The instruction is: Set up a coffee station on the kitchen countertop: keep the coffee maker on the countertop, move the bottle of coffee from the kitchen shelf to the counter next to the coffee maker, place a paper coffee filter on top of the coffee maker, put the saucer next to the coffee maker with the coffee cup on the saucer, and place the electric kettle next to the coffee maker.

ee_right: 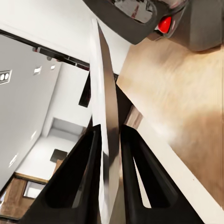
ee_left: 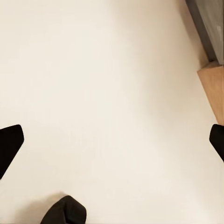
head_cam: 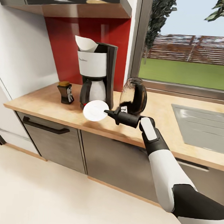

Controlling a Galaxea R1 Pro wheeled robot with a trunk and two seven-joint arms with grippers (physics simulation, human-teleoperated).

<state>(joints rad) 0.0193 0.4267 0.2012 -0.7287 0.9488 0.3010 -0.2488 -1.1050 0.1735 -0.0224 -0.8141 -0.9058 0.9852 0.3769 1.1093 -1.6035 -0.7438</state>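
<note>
At lower right of the head view, the robot's white and black right arm rises from the corner toward frame centre, where the right gripper pinches the rim of the saucer. The white plate is held on edge, tilted up off the kitchen countertop, just in front of the coffee maker and beside the electric kettle. From the right wrist view, the two black fingers close tight on the saucer, seen edge-on as a thin pale blade between them, with the coffee maker's red switch at the top of that frame above the wood-grain slab.

Behind the plate, at centre left of the head view, the coffee maker stands on the countertop against a red backsplash, with the paper coffee filter poking from its top. To its left, near but apart, stands the bottle of coffee. The glass kettle stands just right of the machine, at frame centre. A steel sink is set into the counter at right, below a window looking onto grass.

The left wrist view looks down on pale floor; the left gripper has its dark fingertips at opposite edges of the frame, spread wide with nothing between them.
</note>
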